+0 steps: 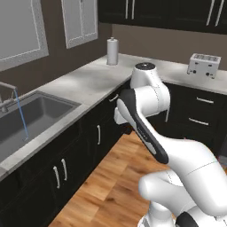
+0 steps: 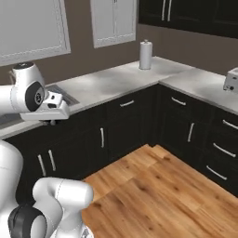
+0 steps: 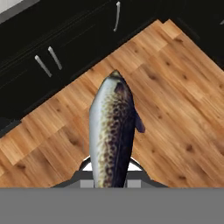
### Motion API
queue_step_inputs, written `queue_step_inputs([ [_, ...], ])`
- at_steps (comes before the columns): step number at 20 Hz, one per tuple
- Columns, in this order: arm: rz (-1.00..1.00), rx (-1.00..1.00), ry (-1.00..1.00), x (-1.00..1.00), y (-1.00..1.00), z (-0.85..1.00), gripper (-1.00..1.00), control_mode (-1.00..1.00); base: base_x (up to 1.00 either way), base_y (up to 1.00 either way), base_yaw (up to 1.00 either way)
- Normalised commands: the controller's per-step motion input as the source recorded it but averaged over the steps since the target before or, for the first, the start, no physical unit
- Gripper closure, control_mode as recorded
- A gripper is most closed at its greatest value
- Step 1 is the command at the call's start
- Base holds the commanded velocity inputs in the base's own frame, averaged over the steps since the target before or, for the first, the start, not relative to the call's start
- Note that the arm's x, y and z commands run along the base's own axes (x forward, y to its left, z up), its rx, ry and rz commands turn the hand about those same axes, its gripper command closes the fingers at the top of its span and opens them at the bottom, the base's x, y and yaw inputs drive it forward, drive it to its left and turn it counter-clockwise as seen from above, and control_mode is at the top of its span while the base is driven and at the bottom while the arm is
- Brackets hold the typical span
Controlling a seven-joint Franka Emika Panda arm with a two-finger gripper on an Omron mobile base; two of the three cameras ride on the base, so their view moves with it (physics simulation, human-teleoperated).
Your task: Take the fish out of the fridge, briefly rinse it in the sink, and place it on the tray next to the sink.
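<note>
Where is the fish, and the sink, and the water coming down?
fish (image 3: 111, 131): hand view, middle of its spotted body.
sink (image 1: 31, 117): left base view, bare grey floor of the basin.
water stream (image 1: 20, 116): left base view, middle of the thin blue line.

A paper towel roll (image 1: 112, 51) and a toaster (image 1: 203, 65) stand on the grey counter (image 1: 88, 82) above dark cabinets (image 2: 130, 123).

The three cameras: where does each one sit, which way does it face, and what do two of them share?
Left base view: behind the arm's left, facing the sink with running water; the white arm rises lower right.
Right base view: behind the arm's right, facing the corner cabinets; the arm shows at left.
Hand view: on the hand, looking down at the wooden floor past the fish in the jaws.
Both base views share the paper towel roll and toaster.
</note>
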Motion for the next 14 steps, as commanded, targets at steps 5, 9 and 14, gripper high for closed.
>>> queue_step_inputs([
  [5,0.00,0.00,0.00,0.00,0.00,0.00,1.00,1.00,0.98,-0.73,0.38],
  [9,0.00,0.00,0.00,0.00,0.00,0.00,1.00,1.00,0.90,-0.64,0.43],
  [14,0.00,0.00,0.00,0.00,0.00,0.00,1.00,1.00,0.68,-0.46,0.52],
])
